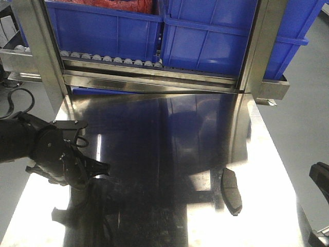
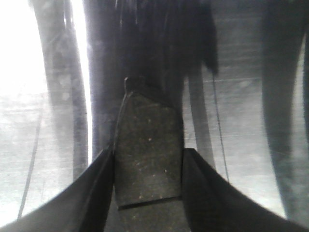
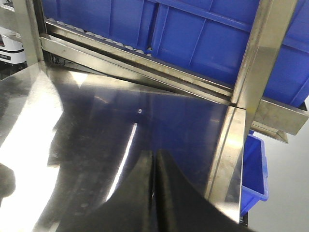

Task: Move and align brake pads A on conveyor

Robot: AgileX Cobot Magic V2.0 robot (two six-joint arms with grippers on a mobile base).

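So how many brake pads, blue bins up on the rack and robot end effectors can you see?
Brake pads: 2, one lying on the steel table, one gripped in the left end effector.
Blue bins on the rack: 3.
End effectors: 2, the left end effector and the right end effector.
Total: 7.

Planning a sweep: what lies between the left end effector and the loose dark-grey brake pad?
Only bare shiny steel table, from left end effector to pad; front view.
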